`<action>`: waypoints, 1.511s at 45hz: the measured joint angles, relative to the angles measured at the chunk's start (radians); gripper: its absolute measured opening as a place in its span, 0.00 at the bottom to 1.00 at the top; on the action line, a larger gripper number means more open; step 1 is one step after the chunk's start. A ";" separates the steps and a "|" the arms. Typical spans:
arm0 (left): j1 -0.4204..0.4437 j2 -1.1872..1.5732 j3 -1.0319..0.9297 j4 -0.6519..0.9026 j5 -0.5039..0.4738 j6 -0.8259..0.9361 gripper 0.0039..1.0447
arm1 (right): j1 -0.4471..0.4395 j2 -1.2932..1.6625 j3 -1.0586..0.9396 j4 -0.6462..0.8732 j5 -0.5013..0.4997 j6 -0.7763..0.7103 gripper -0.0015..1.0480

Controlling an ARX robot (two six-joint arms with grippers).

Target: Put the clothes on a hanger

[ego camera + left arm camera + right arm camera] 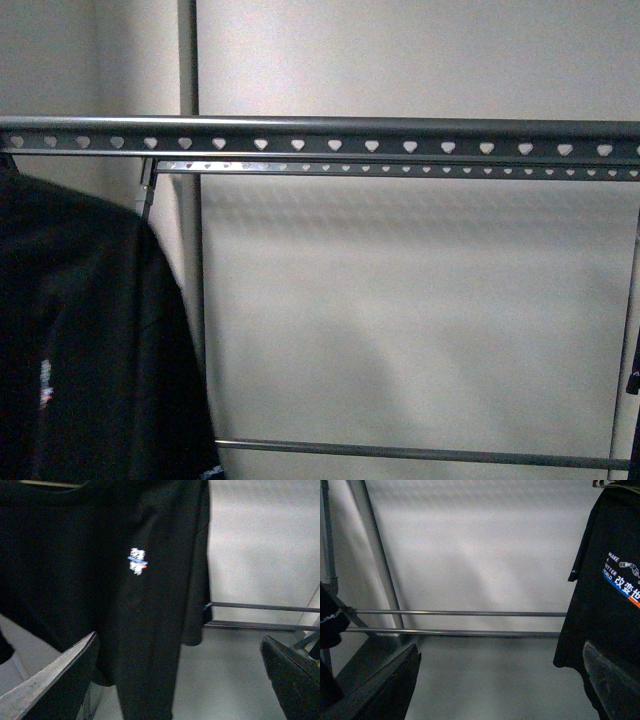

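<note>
Judging by how the T-shirt (90, 330) hangs, looks late in the job. Hangs black and slack at the left end of the rack (330, 130), just under the top rail and clear of the floor in both wrist views. Cannot tell what carries it at the collar. Shows only a pale strip at the neckline in the left wrist view, too cropped to name.

Leaves the left pincer (179, 639) spread wide and empty, facing the chest of the shirt without touching cloth. Finds the right pincer (501, 646) likewise wide apart, gripping nothing, aimed at the lower bars (460, 622) with the shirt off to one side.

Probably the check-and-back-off step, then. Calls for little next beyond keeping both arms clear of hem and sleeve, so as not to drag the cloth down. If hung crooked, calls for pinching a shoulder seam and squaring it along the rail.

Looks like soft, matte knit cotton, falling in long loose folds with a limp sleeve. Carries a small white, blue and red mark on the chest.

As for the rack, reads as hard grey metal. Has a flat top rail punched with heart-shaped holes, a thinner punched rail close behind it, thin round bars lower down and a slim upright post. Seems smooth, and likely slippery under fabric.
</note>
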 joint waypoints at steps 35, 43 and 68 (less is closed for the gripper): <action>0.150 0.970 0.579 0.290 -0.038 -0.249 0.94 | 0.000 0.000 0.000 0.000 -0.002 0.000 0.93; 0.184 1.251 0.849 0.112 -0.258 -0.532 0.94 | 0.000 0.000 0.000 0.000 -0.002 0.000 0.93; 0.196 1.669 1.253 -0.031 -0.479 -0.749 0.67 | 0.000 0.000 0.000 0.000 -0.002 0.000 0.93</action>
